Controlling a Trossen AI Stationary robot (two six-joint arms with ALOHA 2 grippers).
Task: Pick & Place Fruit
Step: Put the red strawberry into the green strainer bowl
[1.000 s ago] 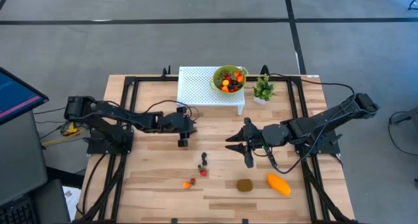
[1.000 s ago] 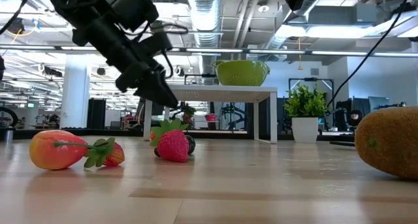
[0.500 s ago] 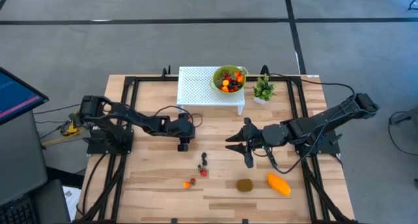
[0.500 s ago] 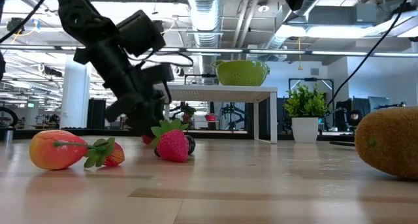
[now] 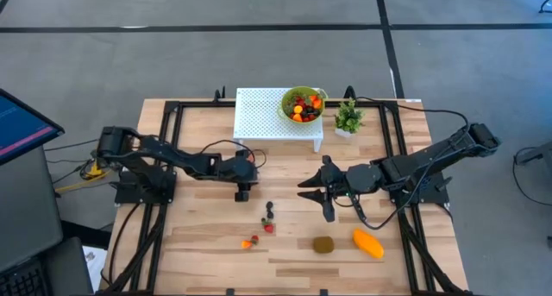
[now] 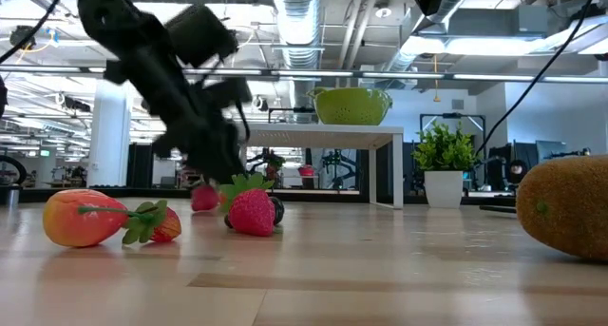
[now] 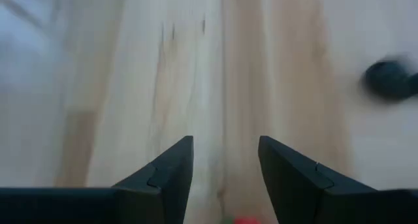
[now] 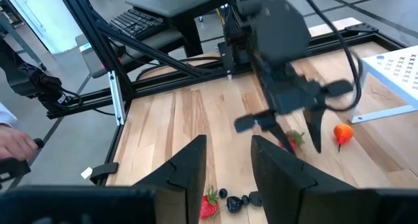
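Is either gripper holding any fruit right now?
No. The left gripper is open over bare wood with a red piece just below its fingers. The right gripper is open and empty.

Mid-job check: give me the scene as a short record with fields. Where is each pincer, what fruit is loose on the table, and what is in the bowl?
left pincer: open, low over table, a small red fruit between its fingers
right pincer: open, empty, mid-table
loose fruit: strawberry, dark berries, small orange-red pair, kiwi, mango
green bowl: on white stand, holds fruit
potted plant: beside stand
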